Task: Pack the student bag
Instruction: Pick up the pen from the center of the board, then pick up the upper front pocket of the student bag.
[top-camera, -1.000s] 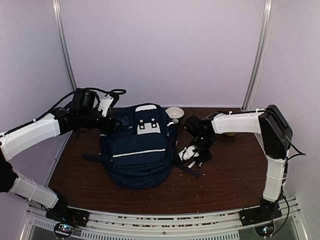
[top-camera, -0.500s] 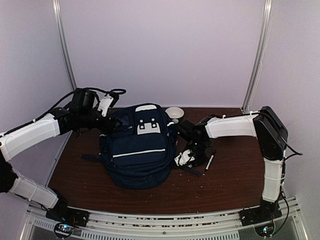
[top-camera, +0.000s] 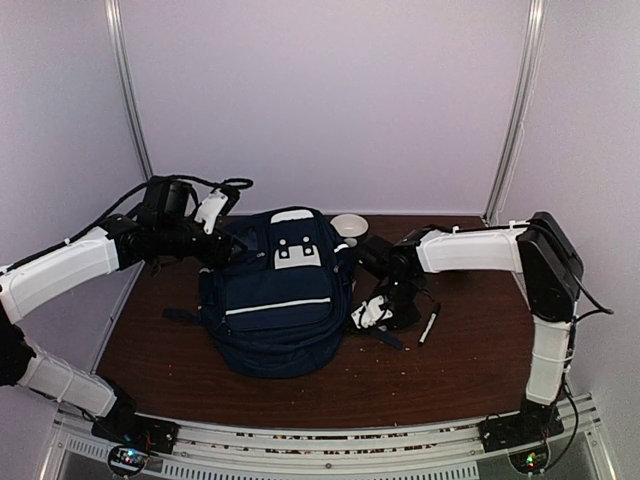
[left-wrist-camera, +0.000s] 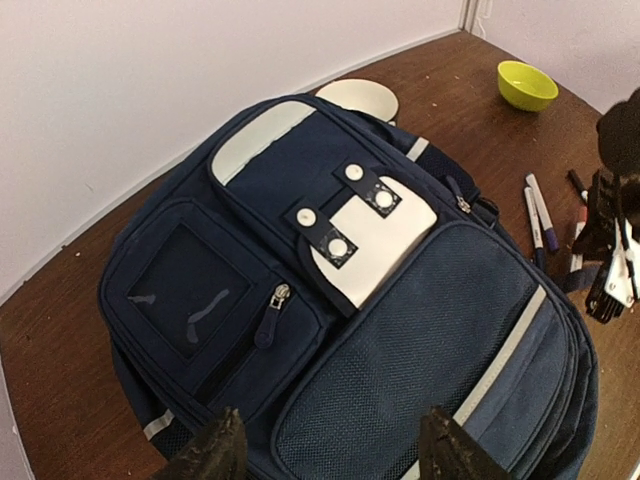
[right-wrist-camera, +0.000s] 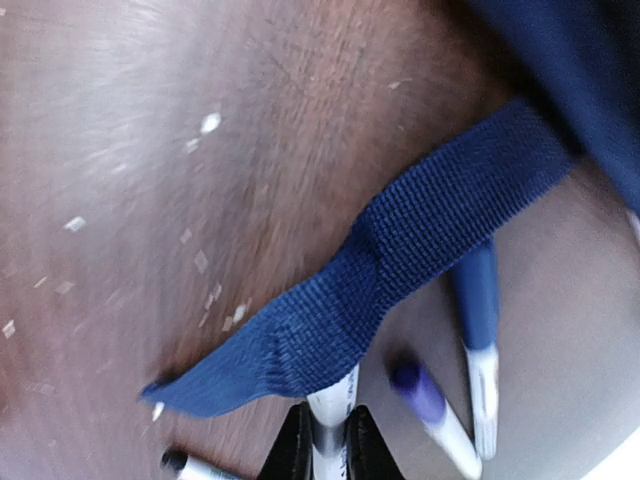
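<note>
Right fingers (right-wrist-camera: 293, 450) pinch a marker (right-wrist-camera: 330, 410) (strap (right-wrist-camera: 400, 280) overlapping) beside the student bag (top-camera: 280, 300)

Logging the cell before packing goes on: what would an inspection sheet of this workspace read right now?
Surface: brown wooden table, pale specks scattered on it.
Job's things: student bag lying flat mid-table, front pockets look zipped.
Clutter: markers beside the bag; black-capped white marker lying apart; white bowl; yellow-green bowl.
Grippers: left gripper open over the bag; right gripper shut on a white marker whose end lies under the bag's strap.
Cables: black loop at the left wrist.
Surroundings: pale walls, metal posts.
</note>
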